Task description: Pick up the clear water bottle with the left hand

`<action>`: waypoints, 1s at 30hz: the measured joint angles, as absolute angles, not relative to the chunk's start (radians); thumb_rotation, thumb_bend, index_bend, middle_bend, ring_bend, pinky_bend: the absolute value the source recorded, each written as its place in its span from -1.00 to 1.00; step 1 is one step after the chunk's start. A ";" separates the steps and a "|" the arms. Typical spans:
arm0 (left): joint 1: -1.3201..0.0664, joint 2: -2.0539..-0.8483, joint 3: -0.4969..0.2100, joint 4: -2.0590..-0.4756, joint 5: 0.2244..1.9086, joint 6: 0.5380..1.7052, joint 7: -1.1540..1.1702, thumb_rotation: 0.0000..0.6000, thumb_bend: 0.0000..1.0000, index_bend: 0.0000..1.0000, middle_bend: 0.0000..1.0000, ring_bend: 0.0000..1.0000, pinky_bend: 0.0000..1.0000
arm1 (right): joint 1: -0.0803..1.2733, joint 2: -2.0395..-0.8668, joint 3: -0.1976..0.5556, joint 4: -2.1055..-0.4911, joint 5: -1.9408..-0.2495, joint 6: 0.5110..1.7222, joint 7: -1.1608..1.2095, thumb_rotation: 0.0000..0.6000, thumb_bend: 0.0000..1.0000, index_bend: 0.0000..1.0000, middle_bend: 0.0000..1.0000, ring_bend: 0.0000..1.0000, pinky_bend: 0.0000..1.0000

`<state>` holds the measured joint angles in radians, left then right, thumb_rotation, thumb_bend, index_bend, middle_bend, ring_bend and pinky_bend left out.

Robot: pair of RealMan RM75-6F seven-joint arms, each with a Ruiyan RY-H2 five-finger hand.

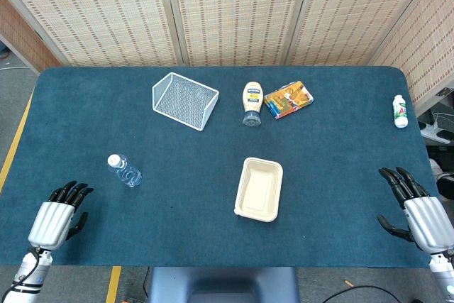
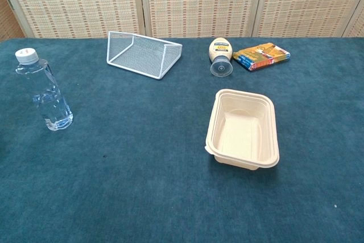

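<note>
The clear water bottle [image 1: 125, 170] with a white cap stands upright on the blue table at the left; the chest view shows the bottle [image 2: 45, 92] at its far left. My left hand [image 1: 58, 214] rests near the table's front left corner, below and to the left of the bottle, fingers spread, holding nothing. At the front right edge my right hand [image 1: 418, 208] hovers with fingers apart and empty. Neither hand appears in the chest view.
A white wire basket [image 1: 184, 99] lies tipped at the back middle. A mayonnaise bottle [image 1: 252, 102] and a colourful packet [image 1: 289, 98] lie beside it. A beige food tray [image 1: 259, 189] sits centre front. A small white bottle [image 1: 400, 111] stands at the far right.
</note>
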<state>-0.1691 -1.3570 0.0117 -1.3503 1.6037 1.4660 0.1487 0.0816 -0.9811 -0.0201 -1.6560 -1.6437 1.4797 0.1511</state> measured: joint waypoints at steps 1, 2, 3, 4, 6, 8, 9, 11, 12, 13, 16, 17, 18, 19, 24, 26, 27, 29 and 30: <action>-0.169 -1.357 0.012 -1.352 1.605 1.466 0.152 1.00 -0.17 -0.54 -0.61 -0.73 -0.45 | 0.083 -0.978 -0.022 -1.657 -1.644 1.477 0.153 1.00 -0.58 -1.00 -0.86 -1.00 -0.53; -0.169 -1.358 0.013 -1.354 1.608 1.467 0.157 1.00 -0.17 -0.54 -0.61 -0.73 -0.45 | 0.083 -0.974 -0.024 -1.657 -1.646 1.474 0.157 1.00 -0.58 -1.00 -0.86 -1.00 -0.53; -0.169 -1.359 0.014 -1.356 1.610 1.468 0.160 1.00 -0.17 -0.54 -0.61 -0.73 -0.45 | 0.084 -0.971 -0.025 -1.658 -1.647 1.474 0.160 1.00 -0.58 -1.00 -0.86 -1.00 -0.53; -0.169 -1.360 0.016 -1.358 1.613 1.468 0.161 1.00 -0.17 -0.54 -0.61 -0.73 -0.45 | 0.083 -0.969 -0.025 -1.658 -1.649 1.475 0.163 1.00 -0.58 -1.00 -0.86 -1.00 -0.53; -0.171 -1.363 0.020 -1.359 1.618 1.465 0.162 1.00 -0.17 -0.54 -0.61 -0.73 -0.45 | 0.081 -0.965 -0.027 -1.659 -1.651 1.480 0.171 1.00 -0.58 -1.00 -0.86 -1.00 -0.53; -0.173 -1.365 0.024 -1.359 1.619 1.457 0.161 1.00 -0.17 -0.54 -0.61 -0.73 -0.45 | 0.079 -0.963 -0.026 -1.660 -1.652 1.486 0.175 1.00 -0.58 -1.00 -0.86 -1.00 -0.53; -0.174 -1.365 0.025 -1.358 1.618 1.451 0.161 1.00 -0.17 -0.54 -0.61 -0.73 -0.45 | 0.078 -0.963 -0.026 -1.660 -1.652 1.490 0.177 1.00 -0.58 -1.00 -0.86 -1.00 -0.53; -0.176 -1.366 0.028 -1.355 1.614 1.438 0.164 1.00 -0.17 -0.54 -0.60 -0.72 -0.45 | 0.078 -0.966 -0.023 -1.658 -1.651 1.490 0.175 1.00 -0.58 -1.00 -0.86 -1.00 -0.53; -0.177 -1.365 0.029 -1.355 1.612 1.433 0.168 1.00 -0.17 -0.54 -0.60 -0.71 -0.44 | 0.079 -0.967 -0.022 -1.658 -1.648 1.487 0.172 1.00 -0.58 -1.00 -0.86 -1.00 -0.53; -0.177 -1.365 0.030 -1.355 1.609 1.430 0.171 1.00 -0.17 -0.54 -0.60 -0.69 -0.43 | 0.081 -0.968 -0.021 -1.659 -1.645 1.483 0.169 1.00 -0.58 -1.00 -0.86 -1.00 -0.53; -0.175 -1.362 0.029 -1.356 1.605 1.433 0.176 1.00 -0.17 -0.55 -0.60 -0.69 -0.42 | 0.089 -0.974 -0.019 -1.659 -1.642 1.467 0.157 1.00 -0.58 -1.00 -0.86 -1.00 -0.53; -0.173 -1.361 0.026 -1.359 1.602 1.437 0.180 1.00 -0.17 -0.58 -0.60 -0.69 -0.42 | 0.091 -0.975 -0.020 -1.657 -1.643 1.463 0.154 1.00 -0.58 -1.00 -0.86 -1.00 -0.53; -0.171 -1.360 0.025 -1.363 1.599 1.440 0.182 1.00 -0.17 -0.63 -0.60 -0.69 -0.42 | 0.092 -0.975 -0.022 -1.656 -1.645 1.458 0.151 1.00 -0.58 -1.00 -0.86 -1.00 -0.53; -0.169 -1.359 0.023 -1.368 1.596 1.444 0.184 1.00 -0.17 -0.68 -0.61 -0.69 -0.42 | 0.094 -0.974 -0.025 -1.656 -1.648 1.453 0.151 1.00 -0.58 -1.00 -0.86 -1.00 -0.53; -0.165 -1.344 0.016 -1.406 1.578 1.441 0.184 1.00 -0.17 -0.81 -0.66 -0.69 -0.42 | 0.098 -0.968 -0.034 -1.659 -1.654 1.441 0.151 1.00 -0.58 -1.00 -0.86 -1.00 -0.53; -0.171 -1.342 0.009 -1.410 1.567 1.427 0.175 1.00 -0.17 -0.87 -0.71 -0.73 -0.44 | 0.101 -0.971 -0.030 -1.660 -1.643 1.434 0.144 1.00 -0.58 -1.00 -0.86 -1.00 -0.53; -0.175 -1.343 0.005 -1.407 1.560 1.419 0.170 1.00 -0.17 -0.91 -0.77 -0.77 -0.46 | 0.103 -0.973 -0.027 -1.660 -1.637 1.429 0.141 1.00 -0.58 -1.00 -0.86 -1.00 -0.53; -0.184 -1.350 -0.007 -1.403 1.539 1.398 0.163 1.00 -0.17 -0.98 -0.85 -0.85 -0.55 | 0.109 -0.977 -0.023 -1.662 -1.626 1.416 0.130 1.00 -0.58 -1.00 -0.86 -1.00 -0.53; -0.189 -1.355 -0.014 -1.400 1.527 1.389 0.159 1.00 -0.17 -1.00 -0.88 -0.87 -0.59 | 0.111 -0.979 -0.023 -1.663 -1.624 1.412 0.125 1.00 -0.58 -1.00 -0.86 -1.00 -0.53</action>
